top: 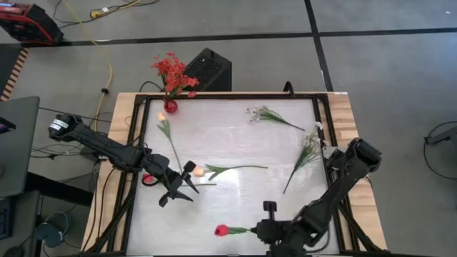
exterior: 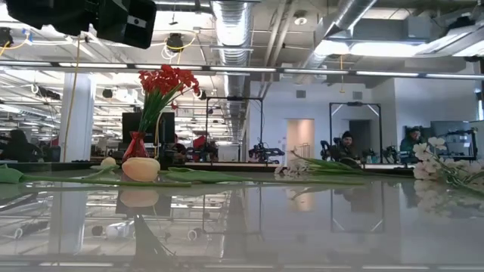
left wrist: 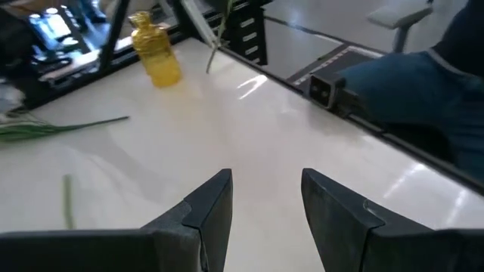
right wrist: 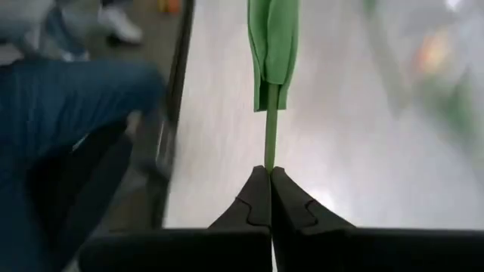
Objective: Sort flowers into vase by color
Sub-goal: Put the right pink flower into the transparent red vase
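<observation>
We hold our right end effector (right wrist: 270, 181) well above the near edge of the glossy white desk (top: 235, 207), its two dark fingers pressed together on the thin green stem of a red-headed artificial tulip (top: 222, 230). In the right wrist view the stem runs straight ahead from the closed fingertips into a folded green leaf; from above, the red bloom lies just beyond the fingers, toward the left arm's side.

Our left end effector (left wrist: 266, 198) hovers over the desk's left part with its fingers spread apart and nothing between them. Just beside it, toward the desk's middle, lies a pale orange tulip bud on a long green stem (top: 199, 171). Farther ahead of it, toward the far edge, lies a second pale orange bud with a green stem (top: 161, 117), and beyond that, at the far left corner, stands a small red glass vase (top: 171, 106) already filled with red clustered blooms (top: 171, 71). A small red object (top: 148, 178) sits behind this end effector, by the desk's left rail.

Well away from both, on the far right part, lie two sprigs of tiny white blossoms (top: 265, 115), the second (top: 308, 146) nearer the right arm's base. A yellow bottle-shaped vase (left wrist: 155, 54) shows ahead in the left wrist view.
</observation>
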You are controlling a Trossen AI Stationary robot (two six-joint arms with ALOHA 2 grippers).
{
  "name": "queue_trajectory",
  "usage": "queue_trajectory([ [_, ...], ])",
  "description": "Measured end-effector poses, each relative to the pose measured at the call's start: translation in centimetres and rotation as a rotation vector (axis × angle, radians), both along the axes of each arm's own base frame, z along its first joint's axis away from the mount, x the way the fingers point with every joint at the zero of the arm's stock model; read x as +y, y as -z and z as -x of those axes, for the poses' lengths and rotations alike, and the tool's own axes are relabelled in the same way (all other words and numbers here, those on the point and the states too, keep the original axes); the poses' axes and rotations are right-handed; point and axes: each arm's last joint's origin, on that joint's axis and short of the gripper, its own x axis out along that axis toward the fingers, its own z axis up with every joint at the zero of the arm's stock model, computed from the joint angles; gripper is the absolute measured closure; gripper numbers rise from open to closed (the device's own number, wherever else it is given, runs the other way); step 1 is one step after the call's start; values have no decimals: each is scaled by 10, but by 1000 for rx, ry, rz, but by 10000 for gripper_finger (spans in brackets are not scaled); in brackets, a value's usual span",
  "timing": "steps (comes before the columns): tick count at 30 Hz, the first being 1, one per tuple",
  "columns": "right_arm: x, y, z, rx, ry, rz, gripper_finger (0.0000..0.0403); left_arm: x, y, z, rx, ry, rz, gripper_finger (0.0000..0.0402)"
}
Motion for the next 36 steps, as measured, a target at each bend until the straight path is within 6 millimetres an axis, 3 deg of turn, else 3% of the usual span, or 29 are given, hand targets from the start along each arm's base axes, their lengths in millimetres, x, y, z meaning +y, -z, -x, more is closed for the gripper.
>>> queue_trajectory([
  [5,-28,-19,-15,-246,-72,169,387,12,-6,-3,-58,-50,-22,253],
  [11,-89,-26,-26,-551,-261,73,387,40,-18,-12,-155,-126,74,253],
  [18,-148,-2,-30,-911,-301,81,387,53,-27,-15,-235,-96,130,253],
  [26,-177,23,-56,-875,-264,22,387,63,-30,-16,-277,-156,123,253],
  [36,-217,15,-66,-926,-157,102,387,90,-35,-16,-315,-279,146,253],
])
